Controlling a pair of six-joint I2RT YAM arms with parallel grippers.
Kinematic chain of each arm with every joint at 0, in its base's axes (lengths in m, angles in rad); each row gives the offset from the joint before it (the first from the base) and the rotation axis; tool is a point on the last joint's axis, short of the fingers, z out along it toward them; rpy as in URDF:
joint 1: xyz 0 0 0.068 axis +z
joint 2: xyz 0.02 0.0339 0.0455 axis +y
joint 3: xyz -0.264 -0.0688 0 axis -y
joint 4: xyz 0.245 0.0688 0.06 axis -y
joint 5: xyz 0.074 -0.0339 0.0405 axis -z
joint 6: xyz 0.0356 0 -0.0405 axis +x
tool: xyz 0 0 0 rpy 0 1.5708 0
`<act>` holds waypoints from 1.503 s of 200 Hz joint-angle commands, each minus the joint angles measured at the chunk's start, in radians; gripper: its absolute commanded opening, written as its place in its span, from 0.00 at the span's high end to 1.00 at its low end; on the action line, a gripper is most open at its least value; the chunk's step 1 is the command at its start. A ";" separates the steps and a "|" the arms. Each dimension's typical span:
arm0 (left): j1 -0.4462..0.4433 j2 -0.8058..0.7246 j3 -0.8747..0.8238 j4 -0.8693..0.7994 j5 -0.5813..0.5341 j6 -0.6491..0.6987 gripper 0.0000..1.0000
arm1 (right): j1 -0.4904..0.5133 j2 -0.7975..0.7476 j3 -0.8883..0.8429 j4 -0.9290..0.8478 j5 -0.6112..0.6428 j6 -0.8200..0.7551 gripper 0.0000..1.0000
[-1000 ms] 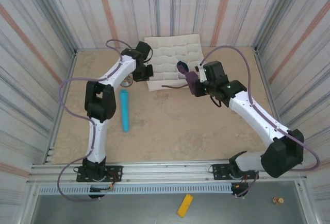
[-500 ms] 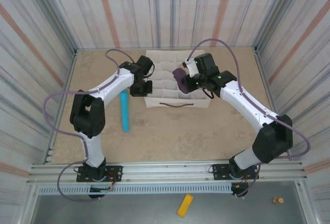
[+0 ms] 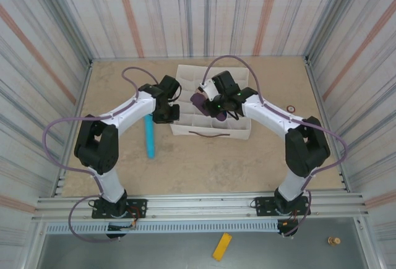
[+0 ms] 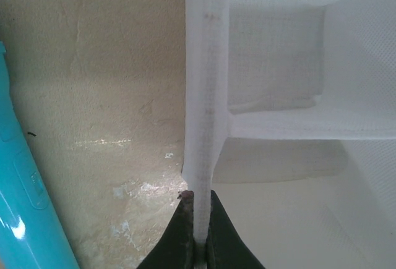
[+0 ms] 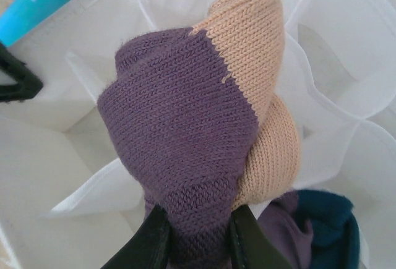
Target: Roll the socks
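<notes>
Clenched around the socks (image 5: 204, 127) at the right gripper (image 5: 198, 241), held over the white divided organizer (image 3: 213, 132). Rolled into a bundle, long axis running straight out from the fingers, tan-orange end pointing away (another bundle, purple and teal, lying in a cell low beside the jaws). Pinched tight on the organizer's side wall with the left gripper (image 4: 197, 226). Below, a beige table (image 3: 204, 157); all around, striped walls (image 3: 198, 9). Purple ribbed knit, tan-orange toe folded over.
</notes>
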 commanded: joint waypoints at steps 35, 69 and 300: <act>-0.009 -0.020 -0.051 0.010 -0.005 -0.002 1.00 | -0.002 0.045 -0.058 0.204 0.082 -0.077 1.00; -0.009 -0.015 -0.057 0.018 -0.003 -0.001 1.00 | 0.001 0.043 -0.126 0.235 0.110 -0.117 1.00; -0.008 0.073 0.041 -0.008 0.034 -0.023 1.00 | 0.027 0.477 0.266 -0.567 0.027 -0.073 1.00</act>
